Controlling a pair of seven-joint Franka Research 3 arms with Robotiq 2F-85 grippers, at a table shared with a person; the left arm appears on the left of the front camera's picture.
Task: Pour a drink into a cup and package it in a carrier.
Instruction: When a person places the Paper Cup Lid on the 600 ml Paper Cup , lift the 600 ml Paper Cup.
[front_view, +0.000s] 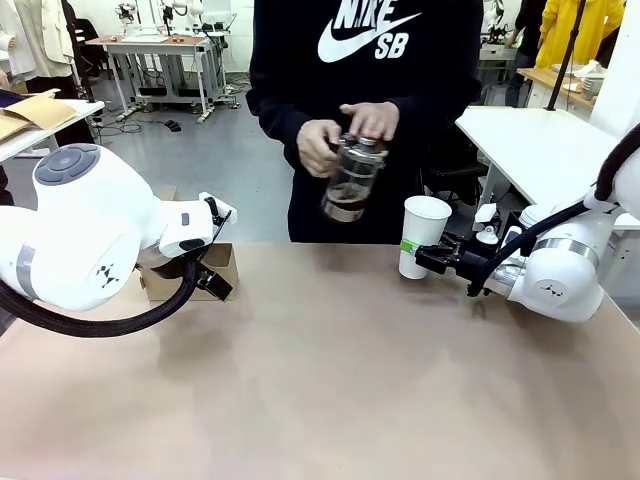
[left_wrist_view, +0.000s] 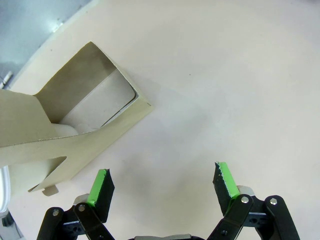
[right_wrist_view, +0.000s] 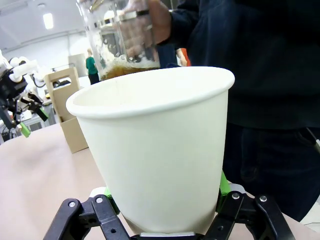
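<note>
Seen from the front, the cup (front_view: 424, 235) is held above the table (front_view: 320, 390) at about 2 o'clock from the table's middle. The right gripper (front_view: 425, 256) reaches in from 3 o'clock and is closed around the cup's lower part. In the right wrist view its green pads (right_wrist_view: 223, 182) press against both sides of the white wall, and the cup's open mouth faces up.

At 12 o'clock, above the far edge, a person holds a glass jug (front_view: 352, 180) in the air. The upper hand (front_view: 372, 120) sits on the lid and the lower hand (front_view: 318, 148) is at the side. The jug tilts a little, and the drink (front_view: 345, 207) lies dark in its bottom. The jug is at 10 o'clock from the cup and apart from it.

The carrier (front_view: 222, 268) sits at 9 o'clock on the table, partly behind the left arm. The left gripper (left_wrist_view: 162, 182) hangs over bare table with its fingers spread wide and nothing between them. In the left wrist view the carrier is at 10 o'clock from the fingertips, close by but not touching them, and I can see into one open slot.
</note>
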